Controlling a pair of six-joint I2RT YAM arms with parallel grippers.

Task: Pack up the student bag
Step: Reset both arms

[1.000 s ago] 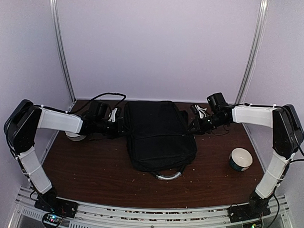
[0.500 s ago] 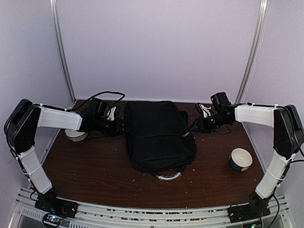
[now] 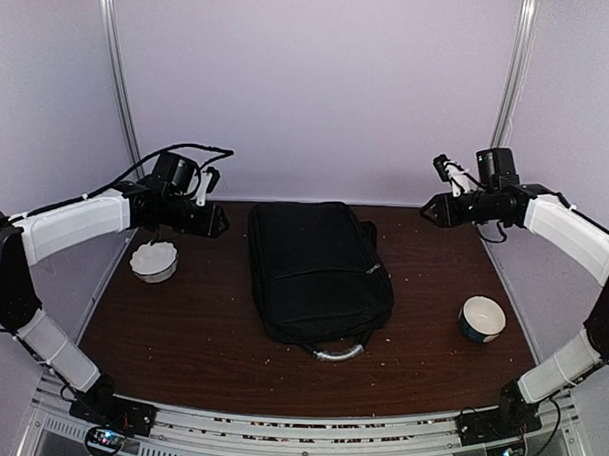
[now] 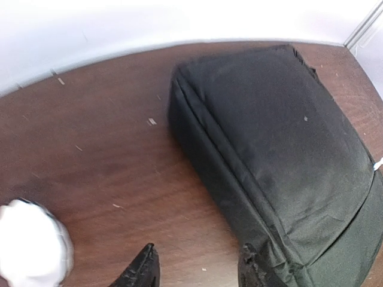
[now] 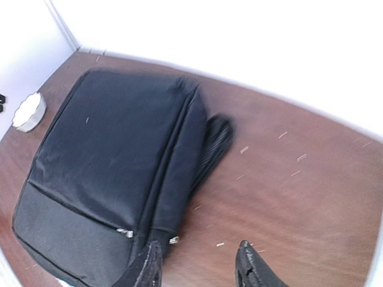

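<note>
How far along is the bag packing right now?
Done: cannot tell. The student bag lies flat and looks zipped shut, contents hidden. In hand: nothing. The left gripper and right gripper hover open and empty, one on each side of it. Left: unclear. Only a white bowl and a second bowl sit loose on the table.

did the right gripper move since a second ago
Yes: the right gripper rose and pulled right, away from the right side of the student bag.
</note>
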